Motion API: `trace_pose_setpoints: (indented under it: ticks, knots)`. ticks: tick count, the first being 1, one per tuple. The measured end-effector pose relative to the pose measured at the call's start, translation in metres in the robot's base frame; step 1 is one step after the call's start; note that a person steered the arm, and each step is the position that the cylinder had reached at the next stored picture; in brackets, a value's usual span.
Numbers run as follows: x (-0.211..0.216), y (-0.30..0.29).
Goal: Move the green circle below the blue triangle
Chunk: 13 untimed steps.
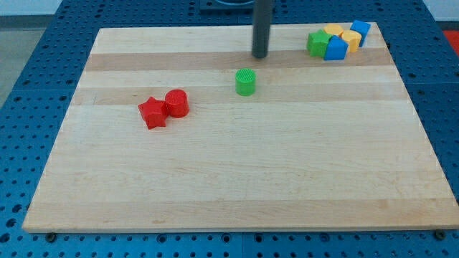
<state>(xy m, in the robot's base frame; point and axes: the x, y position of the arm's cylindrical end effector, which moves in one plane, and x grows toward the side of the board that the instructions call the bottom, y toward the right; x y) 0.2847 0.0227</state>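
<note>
The green circle stands on the wooden board, a little above the board's middle. My tip is just above it and slightly to its right, with a small gap between them. The blue triangle sits in a cluster at the view's top right, touching a green block on its left. The green circle is far to the left of the blue triangle and lower in the view.
The top-right cluster also holds two yellow blocks and a blue block. A red star and a red cylinder touch each other at the board's left. The board's edges border blue pegboard.
</note>
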Motion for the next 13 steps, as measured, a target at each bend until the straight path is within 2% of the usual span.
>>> trace_pose_setpoints:
  ticks: [2,3,5,7,9,11,13]
  knots:
    - [0.042,-0.073]
    - [0.061,-0.073]
    - [0.076,-0.041]
    - [0.083,0.015]
    - [0.123,0.048]
    - [0.125,0.114]
    - [0.098,0.130]
